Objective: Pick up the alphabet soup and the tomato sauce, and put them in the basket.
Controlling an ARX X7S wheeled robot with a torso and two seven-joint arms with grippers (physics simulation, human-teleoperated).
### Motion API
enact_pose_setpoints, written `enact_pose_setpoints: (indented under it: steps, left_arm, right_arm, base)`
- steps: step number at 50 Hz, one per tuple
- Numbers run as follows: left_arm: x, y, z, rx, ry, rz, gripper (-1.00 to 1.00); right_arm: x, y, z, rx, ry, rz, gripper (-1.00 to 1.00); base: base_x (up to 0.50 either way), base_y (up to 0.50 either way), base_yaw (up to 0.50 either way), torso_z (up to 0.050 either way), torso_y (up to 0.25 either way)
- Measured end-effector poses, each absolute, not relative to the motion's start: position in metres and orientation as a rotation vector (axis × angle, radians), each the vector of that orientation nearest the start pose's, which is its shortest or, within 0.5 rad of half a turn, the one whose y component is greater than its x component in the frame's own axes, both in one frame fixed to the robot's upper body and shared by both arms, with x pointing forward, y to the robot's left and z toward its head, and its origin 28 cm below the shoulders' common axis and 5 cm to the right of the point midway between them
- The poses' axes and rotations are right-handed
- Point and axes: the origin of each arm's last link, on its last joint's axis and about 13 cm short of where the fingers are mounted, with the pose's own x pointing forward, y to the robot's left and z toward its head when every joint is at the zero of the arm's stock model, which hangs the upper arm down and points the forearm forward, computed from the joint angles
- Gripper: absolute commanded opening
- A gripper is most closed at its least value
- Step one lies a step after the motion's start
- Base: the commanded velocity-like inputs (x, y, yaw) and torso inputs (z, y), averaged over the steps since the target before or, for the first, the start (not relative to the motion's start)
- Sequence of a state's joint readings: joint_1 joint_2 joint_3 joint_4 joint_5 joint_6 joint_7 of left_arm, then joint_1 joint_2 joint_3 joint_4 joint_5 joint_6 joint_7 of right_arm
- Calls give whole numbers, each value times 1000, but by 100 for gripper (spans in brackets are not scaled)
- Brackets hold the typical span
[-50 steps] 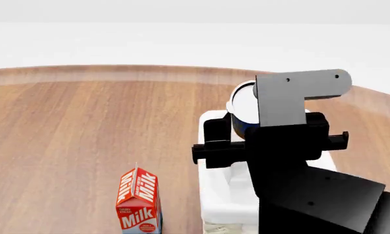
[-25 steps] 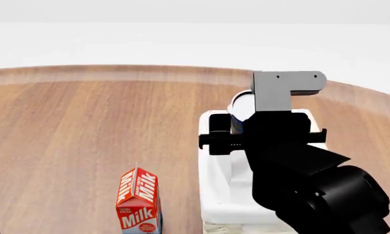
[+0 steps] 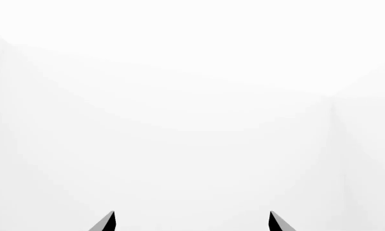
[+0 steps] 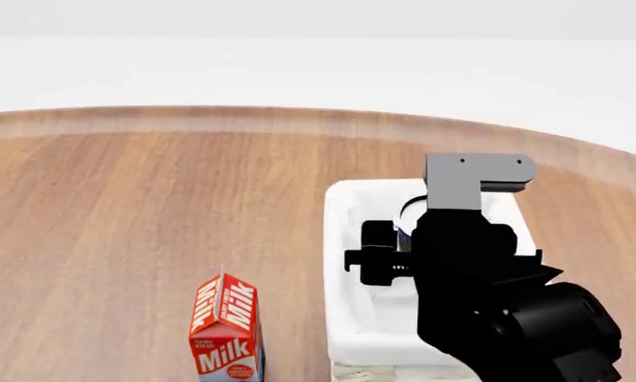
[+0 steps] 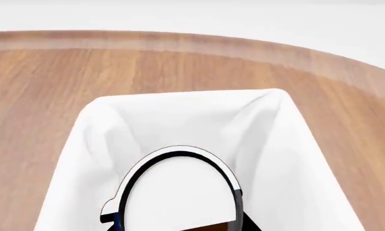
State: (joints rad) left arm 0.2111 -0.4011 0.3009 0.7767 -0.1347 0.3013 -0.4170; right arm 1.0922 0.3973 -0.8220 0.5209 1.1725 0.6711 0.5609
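Observation:
My right gripper [image 4: 407, 243] is shut on the alphabet soup [image 4: 409, 216], a blue can with a pale lid, and holds it down inside the basket [image 4: 342, 208]. In the right wrist view the can's pale lid [image 5: 178, 190] fills the near field, with the basket's white cloth lining [image 5: 179, 113] around and beyond it. The black arm hides most of the can in the head view. The left gripper [image 3: 191, 224] is open and empty, two fingertips apart, facing blank white. The tomato sauce is out of view.
A red milk carton [image 4: 228, 328] stands upright on the wooden table [image 4: 137, 207], left of the basket near the front edge. The table's curved far edge [image 4: 243, 111] borders white floor.
My right arm has lowered with the can, from above the basket's far rim down into the basket. The milk carton and the basket have not moved.

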Motion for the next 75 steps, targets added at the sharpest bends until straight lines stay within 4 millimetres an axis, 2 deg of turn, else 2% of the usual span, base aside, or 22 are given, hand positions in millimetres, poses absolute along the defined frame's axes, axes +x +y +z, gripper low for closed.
enact_pose_setpoints:
  steps: [28,52,53,75]
  left_arm:
    - [132,196,143,-145,-728,-105,100]
    - [133,196,142,-144,-725,-107,100]
    - [133,196,142,-144,-725,-107,100]
    - [132,195,142,-146,-723,-109,100]
  right_arm:
    - [359,-112,136,22,565,-60,-100]
    - [360,-112,132,19,575,-72,-100]
    - [359,-112,132,18,576,-72,100]
    - [363,-114,140,-12,553,-79,100]
  base:
    - [0,0,0,0,0]
    - [0,0,0,0,1]
    - [0,0,0,0,0]
    - [0,0,0,0,0]
